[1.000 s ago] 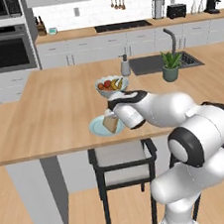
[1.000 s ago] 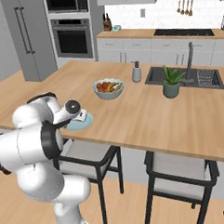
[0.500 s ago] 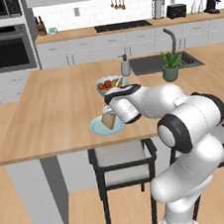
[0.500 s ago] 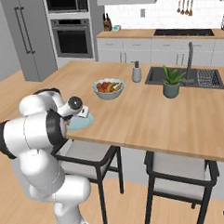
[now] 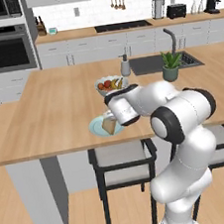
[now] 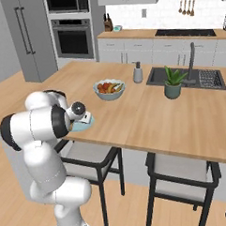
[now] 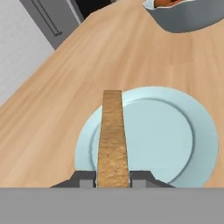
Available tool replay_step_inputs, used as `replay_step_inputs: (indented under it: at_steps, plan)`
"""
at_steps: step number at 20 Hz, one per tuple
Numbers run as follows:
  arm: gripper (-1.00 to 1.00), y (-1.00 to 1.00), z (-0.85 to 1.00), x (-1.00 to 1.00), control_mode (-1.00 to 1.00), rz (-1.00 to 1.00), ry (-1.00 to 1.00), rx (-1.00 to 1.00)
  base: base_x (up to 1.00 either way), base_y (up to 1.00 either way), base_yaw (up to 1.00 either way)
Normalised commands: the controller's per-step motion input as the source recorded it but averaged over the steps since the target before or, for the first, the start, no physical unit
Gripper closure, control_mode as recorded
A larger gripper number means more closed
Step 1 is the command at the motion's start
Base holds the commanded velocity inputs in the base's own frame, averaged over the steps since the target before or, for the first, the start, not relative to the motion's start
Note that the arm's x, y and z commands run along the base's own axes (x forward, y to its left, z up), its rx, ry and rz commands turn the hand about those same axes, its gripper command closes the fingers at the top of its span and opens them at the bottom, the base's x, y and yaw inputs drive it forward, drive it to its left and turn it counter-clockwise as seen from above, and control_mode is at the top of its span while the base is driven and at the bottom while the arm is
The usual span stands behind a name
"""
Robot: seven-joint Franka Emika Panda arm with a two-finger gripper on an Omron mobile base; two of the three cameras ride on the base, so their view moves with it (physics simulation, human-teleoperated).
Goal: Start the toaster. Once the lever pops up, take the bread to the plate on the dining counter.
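Tan bread slice (image 7: pixel 113 140) edge-on above light-blue plate (image 7: pixel 175 131) on wooden dining counter (image 5: pixel 54 111); black toaster (image 5: pixel 176 10) far behind.

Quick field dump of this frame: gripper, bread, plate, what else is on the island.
gripper: gripper shut on the bread, held over the plate
bread: bread clamped edge-on between the fingers; whether it touches the plate cannot be told
plate: light-blue plate on the dining counter, near its front edge
fruit bowl: fruit bowl on the counter just beyond the plate
soap dispenser: soap dispenser beside the sink
potted plant: potted plant at the front of the sink
toaster: toaster on the far back counter
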Motion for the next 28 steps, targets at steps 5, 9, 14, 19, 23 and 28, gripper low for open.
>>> replay_step_inputs:
  at_steps: [5, 9, 14, 19, 23, 28]
  plan:
    - [1.0, 0.1, -0.11, 0.24, -1.0, 0.0, 0.0, 0.0, 0.0, 0.0, 0.0]
    - [1.0, 0.15, 0.0, 0.27, -1.0, 0.0, 0.0, 0.0, 0.0, 0.0, 0.0]
    - [1.0, 0.13, -0.08, 0.33, -1.0, 0.0, 0.0, 0.0, 0.0, 0.0, 0.0]
    - [-1.0, 0.09, -0.6, 0.23, -1.0, 0.02, 0.0, 0.02, 0.0, 0.0, 0.0]
    - [-1.0, 0.03, -0.7, -0.09, -1.0, 0.05, 0.0, 0.01, 0.0, 0.0, 0.0]
    - [-1.0, 0.0, -0.59, -0.41, -1.0, 0.07, 0.0, 0.0, 0.0, 0.0, 0.0]
